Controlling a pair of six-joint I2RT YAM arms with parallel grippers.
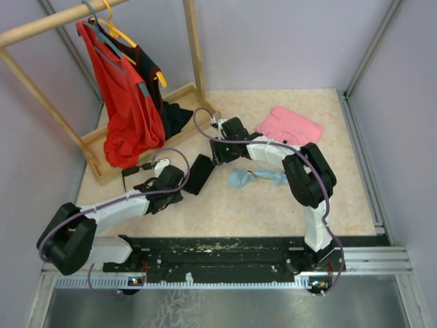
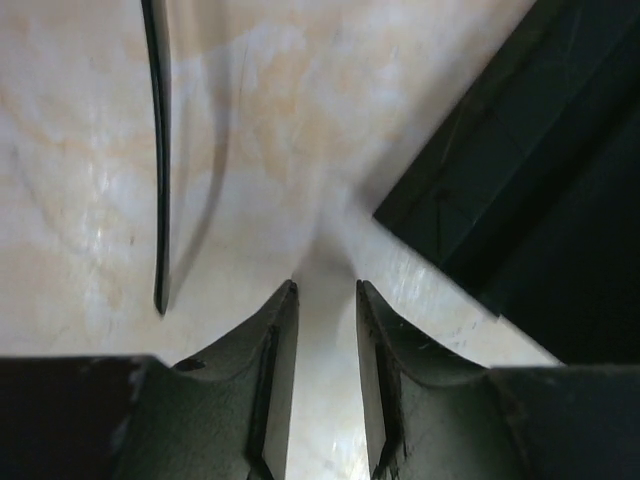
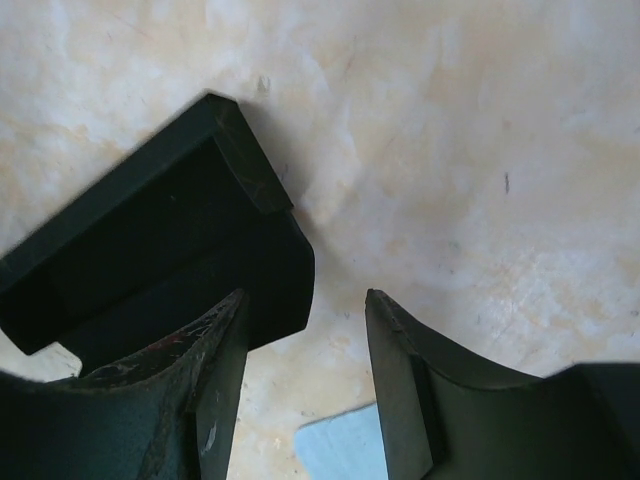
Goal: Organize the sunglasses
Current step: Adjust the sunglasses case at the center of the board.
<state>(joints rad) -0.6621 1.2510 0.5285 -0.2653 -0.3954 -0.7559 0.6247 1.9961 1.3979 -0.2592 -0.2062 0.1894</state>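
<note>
A black pair of sunglasses [image 1: 135, 168] lies on the table beside the rack's base, just left of my left gripper [image 1: 171, 186]. In the left wrist view one thin dark temple [image 2: 158, 150] runs down the left side. The left gripper [image 2: 325, 285] points at bare table with a narrow gap between its jaws and nothing in it. A black case [image 1: 199, 174] lies between the two grippers. It shows as the black case [image 2: 530, 200] on the right of that view. My right gripper [image 3: 305, 295] hovers open at the far right corner of the black case [image 3: 150, 250], holding nothing.
A wooden clothes rack [image 1: 136, 147] with red and dark garments stands at the back left. A pink cloth-like item [image 1: 290, 126] lies at the back right. A light blue cloth [image 1: 256, 178] lies under the right forearm and shows as the blue cloth [image 3: 340, 450].
</note>
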